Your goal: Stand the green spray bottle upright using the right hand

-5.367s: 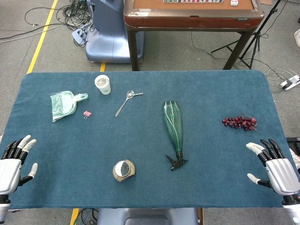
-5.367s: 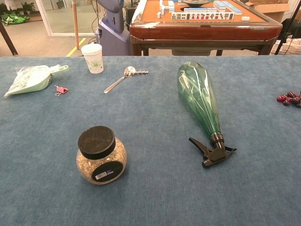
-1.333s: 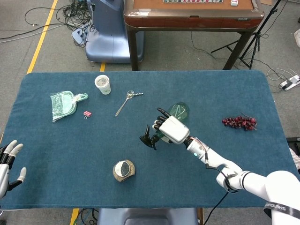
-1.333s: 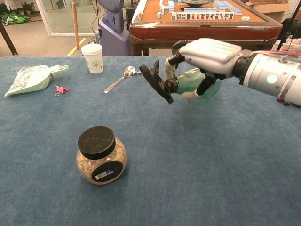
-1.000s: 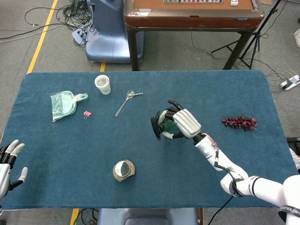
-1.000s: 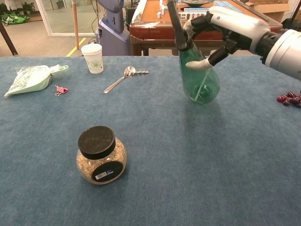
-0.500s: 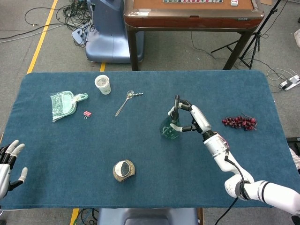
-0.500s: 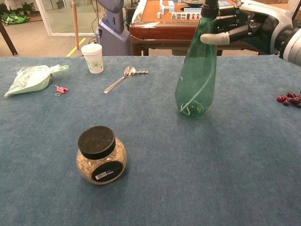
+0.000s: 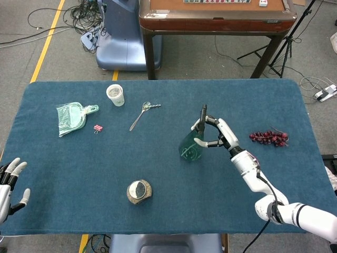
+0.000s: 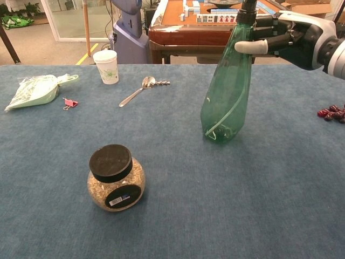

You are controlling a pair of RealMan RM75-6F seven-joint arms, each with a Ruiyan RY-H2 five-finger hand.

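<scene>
The green spray bottle (image 10: 226, 91) stands with its base on the blue cloth near the table's middle, its black top leaning slightly to the right. In the head view the bottle (image 9: 189, 147) shows from above. My right hand (image 10: 291, 35) grips the bottle's neck, thumb in front and fingers wrapped behind; the same hand (image 9: 217, 134) reaches in from the right. My left hand (image 9: 9, 182) hovers at the near left corner of the table, fingers spread and holding nothing.
A black-lidded jar (image 10: 116, 178) sits front left of the bottle. A paper cup (image 10: 105, 66), a spoon (image 10: 141, 89), a green dustpan and a pink clip (image 10: 70, 102) lie at the back left. Dark grapes (image 10: 334, 113) lie at the right edge.
The bottle lay flat at first; my right hand lifted it by the neck and swung it up. In the last half second its top moved slightly to the right.
</scene>
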